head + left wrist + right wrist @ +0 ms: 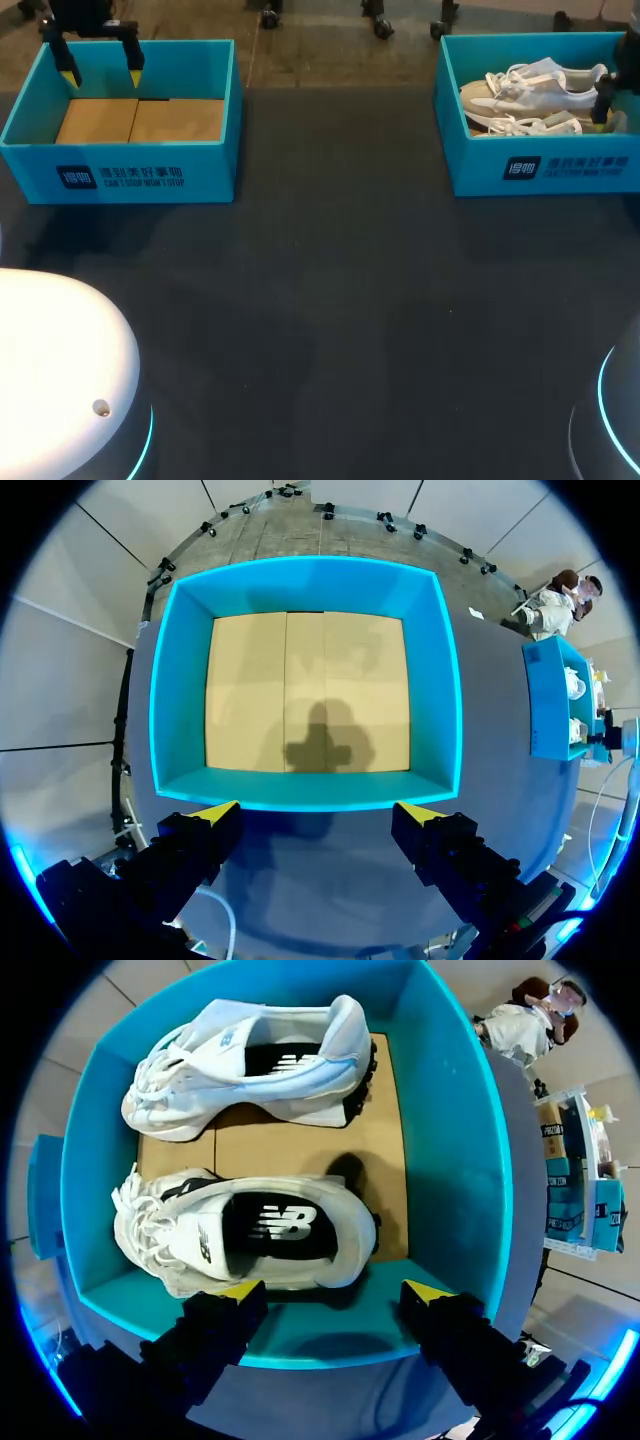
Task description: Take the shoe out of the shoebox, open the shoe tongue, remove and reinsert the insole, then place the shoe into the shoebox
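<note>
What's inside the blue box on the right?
The shoebox holds a near shoe and a far shoe, both white, lying on brown cardboard. The cardboard beneath them is partly hidden.

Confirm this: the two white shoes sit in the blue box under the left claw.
Wrong claw: the two white shoes sit in the blue box under the right claw, as the right wrist view shows.

At the upper left, a turquoise shoebox [215, 170] is showing a tan cardboard floor [140, 120], its dark blue label [76, 178] carrying white print. The matching turquoise box [475, 165] at the upper right is showing white sneakers [535, 85] with black insoles [285, 1225], on a dark grey table [340, 280].
</note>
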`<action>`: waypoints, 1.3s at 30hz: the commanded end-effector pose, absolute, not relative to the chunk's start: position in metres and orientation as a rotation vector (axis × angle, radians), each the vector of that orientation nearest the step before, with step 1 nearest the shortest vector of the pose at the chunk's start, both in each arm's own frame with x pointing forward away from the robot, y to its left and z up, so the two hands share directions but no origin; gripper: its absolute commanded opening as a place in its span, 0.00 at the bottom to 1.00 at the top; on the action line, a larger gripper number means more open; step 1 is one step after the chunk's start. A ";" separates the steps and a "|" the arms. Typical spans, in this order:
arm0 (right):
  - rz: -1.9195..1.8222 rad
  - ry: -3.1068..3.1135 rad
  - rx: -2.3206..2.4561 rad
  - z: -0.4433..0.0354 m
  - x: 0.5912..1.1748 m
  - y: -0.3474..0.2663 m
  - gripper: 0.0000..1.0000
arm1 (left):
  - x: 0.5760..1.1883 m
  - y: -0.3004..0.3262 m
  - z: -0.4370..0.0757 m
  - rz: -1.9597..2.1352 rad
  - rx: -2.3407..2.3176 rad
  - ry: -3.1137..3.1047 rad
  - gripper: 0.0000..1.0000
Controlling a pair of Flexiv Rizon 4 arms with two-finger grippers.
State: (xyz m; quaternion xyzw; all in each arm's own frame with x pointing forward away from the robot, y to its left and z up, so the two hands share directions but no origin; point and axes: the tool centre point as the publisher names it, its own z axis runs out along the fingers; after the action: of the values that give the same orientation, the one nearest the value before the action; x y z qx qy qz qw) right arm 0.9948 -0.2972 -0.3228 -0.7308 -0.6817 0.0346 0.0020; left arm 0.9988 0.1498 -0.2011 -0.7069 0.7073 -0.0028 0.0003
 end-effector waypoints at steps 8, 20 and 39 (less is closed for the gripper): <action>0.105 -2.164 -2.255 -0.335 1.001 -0.299 0.77 | 0.999 0.150 -0.201 -0.006 -2.220 2.221 1.00; 0.104 -2.167 -2.225 -0.349 1.003 -0.295 0.82 | 0.999 0.150 -0.201 -0.006 -2.220 2.221 1.00; 0.096 -2.136 -2.210 -0.366 1.002 -0.289 0.81 | 0.999 0.150 -0.201 -0.006 -2.220 2.221 1.00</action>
State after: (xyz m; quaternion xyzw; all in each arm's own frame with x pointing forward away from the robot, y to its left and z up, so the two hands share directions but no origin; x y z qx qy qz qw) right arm 1.0008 -0.2882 -0.3563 -0.7184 -0.6942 0.0333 0.0294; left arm 0.9989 0.1497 -0.2011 -0.7068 0.7074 -0.0028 0.0003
